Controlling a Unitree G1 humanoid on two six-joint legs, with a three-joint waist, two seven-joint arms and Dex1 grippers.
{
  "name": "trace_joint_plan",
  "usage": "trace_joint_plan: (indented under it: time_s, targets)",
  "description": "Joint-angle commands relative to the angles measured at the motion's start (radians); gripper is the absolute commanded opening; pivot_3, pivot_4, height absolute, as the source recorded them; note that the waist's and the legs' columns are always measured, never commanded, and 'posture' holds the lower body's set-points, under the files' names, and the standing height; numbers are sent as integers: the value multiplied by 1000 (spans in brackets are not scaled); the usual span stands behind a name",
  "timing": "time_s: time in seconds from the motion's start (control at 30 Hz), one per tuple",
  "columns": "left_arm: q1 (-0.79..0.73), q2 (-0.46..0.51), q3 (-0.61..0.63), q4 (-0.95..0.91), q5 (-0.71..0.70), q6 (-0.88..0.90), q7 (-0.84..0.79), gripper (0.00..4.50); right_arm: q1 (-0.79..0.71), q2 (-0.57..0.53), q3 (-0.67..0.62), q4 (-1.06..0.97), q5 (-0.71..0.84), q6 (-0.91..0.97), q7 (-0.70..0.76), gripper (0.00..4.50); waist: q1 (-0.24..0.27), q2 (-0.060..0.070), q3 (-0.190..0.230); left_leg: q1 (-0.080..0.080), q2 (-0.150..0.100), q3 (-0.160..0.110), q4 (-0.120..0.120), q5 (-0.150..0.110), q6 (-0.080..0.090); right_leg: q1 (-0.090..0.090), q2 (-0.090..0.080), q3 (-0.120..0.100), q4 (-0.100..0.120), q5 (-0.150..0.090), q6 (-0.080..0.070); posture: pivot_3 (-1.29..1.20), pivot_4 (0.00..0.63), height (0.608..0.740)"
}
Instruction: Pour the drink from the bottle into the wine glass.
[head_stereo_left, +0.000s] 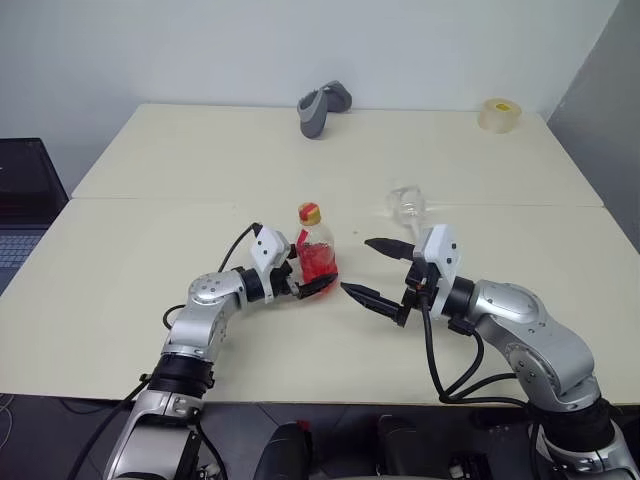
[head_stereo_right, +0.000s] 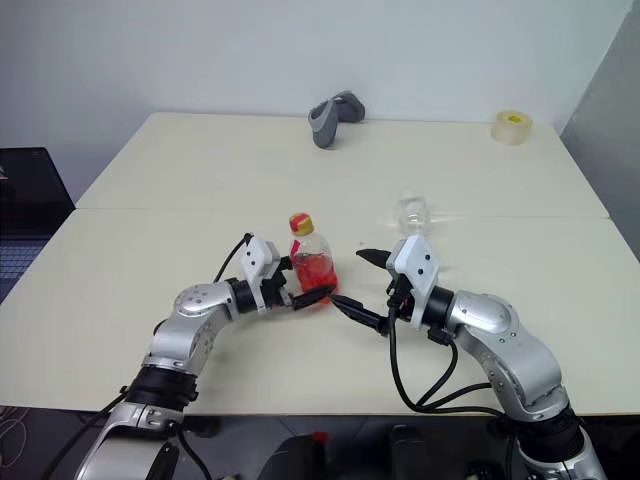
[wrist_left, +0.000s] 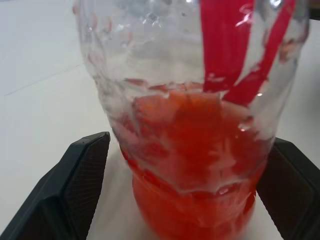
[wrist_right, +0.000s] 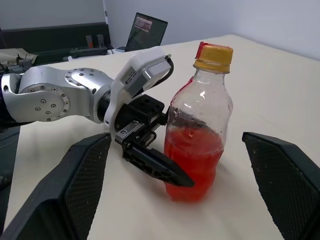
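I see the bottle (head_stereo_left: 314, 250) standing upright near the middle of the bench (head_stereo_left: 150, 240), cap on, the red drink (wrist_right: 192, 162) filling its lower part. My left gripper (head_stereo_left: 306, 284) is spread wide around the bottle's base, its fingers (wrist_left: 75, 185) clear of the plastic on both sides. My right gripper (head_stereo_left: 378, 270) hangs spread and empty just beside it. The wine glass (head_stereo_left: 406, 204) sits behind my right gripper.
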Motion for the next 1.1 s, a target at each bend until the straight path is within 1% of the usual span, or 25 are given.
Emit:
trace_joint_plan:
  time_s: [0.03, 0.4, 0.63, 0.9, 1.0, 1.07, 1.1]
  targets:
    - [-17, -5, 14, -20, -12, -6, -7, 4475, 2, 3, -6, -38, 13, -12, -1, 4500, 0, 0, 0, 0, 0, 0, 0, 0, 0, 0, 0, 0, 0, 0, 0, 0, 150, 740]
    - [23, -1, 15, -86, -21, 40, -28, 4475, 18, -17, 0, -53, 21, -8, 23, 4500, 0, 0, 0, 0, 0, 0, 0, 0, 0, 0, 0, 0, 0, 0, 0, 0, 150, 740]
    - [10, 0, 32, -68, -16, 27, -11, 4475, 10, -17, 1, -47, 24, -7, 34, 4500, 0, 0, 0, 0, 0, 0, 0, 0, 0, 0, 0, 0, 0, 0, 0, 0, 150, 740]
    - [-16, -14, 13, -35, -5, 7, -19, 4475, 4, -20, 2, -47, 24, -5, 37, 4500, 0, 0, 0, 0, 0, 0, 0, 0, 0, 0, 0, 0, 0, 0, 0, 0, 150, 740]
    - [-19, -20, 11, -30, -7, 12, -23, 3890, 5, -21, 2, -48, 23, -6, 37, 4500, 0, 0, 0, 0, 0, 0, 0, 0, 0, 0, 0, 0, 0, 0, 0, 0, 150, 740]
    - [-20, -23, 12, -29, -7, 13, -22, 3326, 7, -22, 2, -49, 23, -6, 37, 4500, 0, 0, 0, 0, 0, 0, 0, 0, 0, 0, 0, 0, 0, 0, 0, 0, 150, 740]
    - [-19, -26, 14, -29, -12, 20, -21, 2974, 8, -23, 2, -50, 22, -7, 38, 4500, 0, 0, 0, 0, 0, 0, 0, 0, 0, 0, 0, 0, 0, 0, 0, 0, 150, 740]
